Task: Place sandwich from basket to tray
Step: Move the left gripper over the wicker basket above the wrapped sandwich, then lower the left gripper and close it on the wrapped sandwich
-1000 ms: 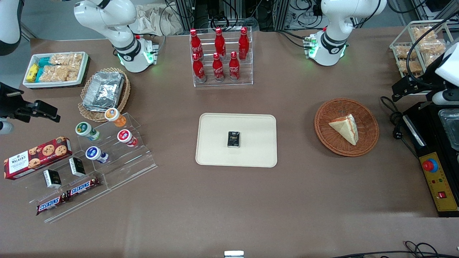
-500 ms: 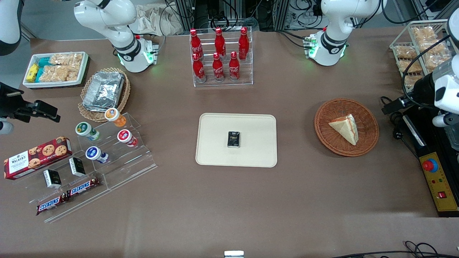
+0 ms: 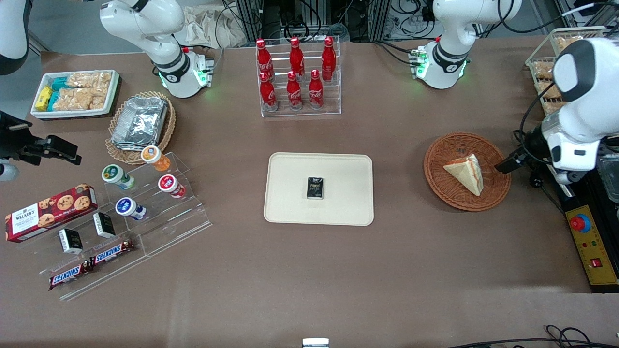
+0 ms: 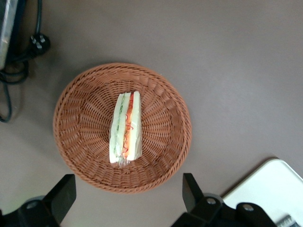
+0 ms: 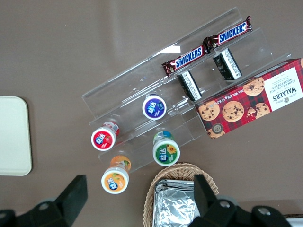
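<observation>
Jaws (image 4: 125, 201) of the working arm's two-finger grasping part hang spread wide above the woven wicker basket (image 4: 71, 142), empty, with one dark fingertip (image 4: 61, 196) over the rim on one side and the other over the rim on the other side. Sandwich (image 4: 126, 127), a triangular white-bread wedge in clear wrap, lies inside the basket near its middle, ahead of the gap between the jaws and below them, with its orange-red and green filling edge turned up toward the wrist camera. In the front view the arm's wrist stands at the basket's edge toward the working arm's end of the surface (image 3: 387, 270), and the sandwich (image 3: 465, 174) rests untouched in the basket (image 3: 437, 179). Approach appears to be the step in hand. To do it well, the jaws would likely need to advance until the wedge sits midway between them, then descend with the fingers straddling the two flat bread faces, across the narrow thickness rather than along the long edge. Soft bread calls for a gentle close, and slippery wrap argues for a grip low on the faces. Cream-beige tray (image 3: 290, 212), well apart from the jaws, already carries a small dark packet (image 3: 315, 188), so a bare part should take the sandwich.
</observation>
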{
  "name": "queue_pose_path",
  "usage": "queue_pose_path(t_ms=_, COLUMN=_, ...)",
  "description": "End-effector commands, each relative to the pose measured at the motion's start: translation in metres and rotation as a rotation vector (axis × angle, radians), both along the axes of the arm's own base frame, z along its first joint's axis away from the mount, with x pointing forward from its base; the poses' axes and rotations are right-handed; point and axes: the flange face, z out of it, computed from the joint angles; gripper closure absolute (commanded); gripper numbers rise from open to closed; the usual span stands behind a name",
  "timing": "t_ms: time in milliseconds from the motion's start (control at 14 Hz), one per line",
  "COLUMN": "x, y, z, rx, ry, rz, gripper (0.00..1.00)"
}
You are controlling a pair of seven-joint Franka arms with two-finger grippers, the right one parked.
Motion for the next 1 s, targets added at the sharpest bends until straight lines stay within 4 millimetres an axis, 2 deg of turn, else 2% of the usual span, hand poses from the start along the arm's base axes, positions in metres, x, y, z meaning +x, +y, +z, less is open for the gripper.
queue_pose_path(t_ms=0, x=-0.022, y=-0.003, z=-0.028, rx=0.022, ry=-0.027, rz=0.077, gripper=0.0)
queue_pose_path(t_ms=286, x=-0.03, y=-0.009, z=-0.073, rx=0.032, ry=-0.028, rz=0.152, gripper=0.0)
queue_pose_path(t_ms=429, x=-0.039, y=-0.018, z=-0.098, rx=0.035, ry=-0.042, rz=0.152, gripper=0.0)
queue_pose_path(t_ms=643, x=-0.052, y=-0.019, z=-0.137, rx=0.04, ry=-0.046, rz=0.151, gripper=0.0)
queue_pose_path(t_ms=929, x=-0.062, y=-0.016, z=-0.164, rx=0.044, ry=-0.048, rz=0.152, gripper=0.0)
